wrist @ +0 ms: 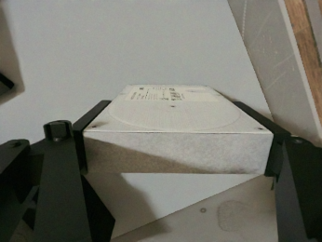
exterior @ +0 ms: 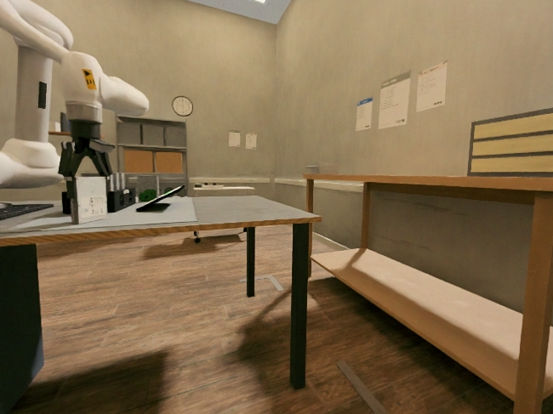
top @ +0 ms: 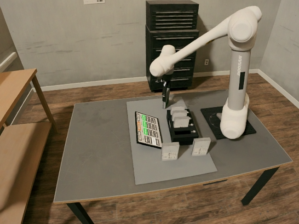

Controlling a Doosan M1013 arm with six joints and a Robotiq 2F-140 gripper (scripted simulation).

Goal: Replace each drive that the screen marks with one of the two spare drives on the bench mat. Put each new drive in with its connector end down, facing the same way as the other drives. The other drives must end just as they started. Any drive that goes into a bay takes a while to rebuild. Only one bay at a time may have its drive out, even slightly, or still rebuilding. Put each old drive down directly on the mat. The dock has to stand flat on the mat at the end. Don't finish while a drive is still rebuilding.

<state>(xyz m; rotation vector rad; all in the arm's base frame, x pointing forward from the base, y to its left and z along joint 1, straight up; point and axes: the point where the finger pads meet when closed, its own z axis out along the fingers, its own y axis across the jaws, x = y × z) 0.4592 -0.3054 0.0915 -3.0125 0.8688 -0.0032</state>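
My gripper point(top: 164, 105) point(exterior: 88, 179) point(wrist: 171, 115) hangs straight down at the far end of the grey mat point(top: 159, 169) point(exterior: 138, 216). Its finger pads press on both short sides of a grey drive point(exterior: 89, 202) point(wrist: 177, 112) that stands upright on the mat. The black dock point(top: 183, 137) holds three drives point(top: 181, 121) in its rear bays. Its front bay point(top: 181, 131) is empty. Two more drives point(top: 170, 151) point(top: 200, 146) stand upright on the mat in front of the dock. The tilted screen point(top: 148, 129) point(exterior: 159, 199) shows green fields and one orange field.
The arm's base point(top: 232, 124) stands on a black plate to the right of the dock. A black tool cabinet point(top: 172, 44) stands behind the table. A wooden bench point(top: 14, 89) stands at the left.
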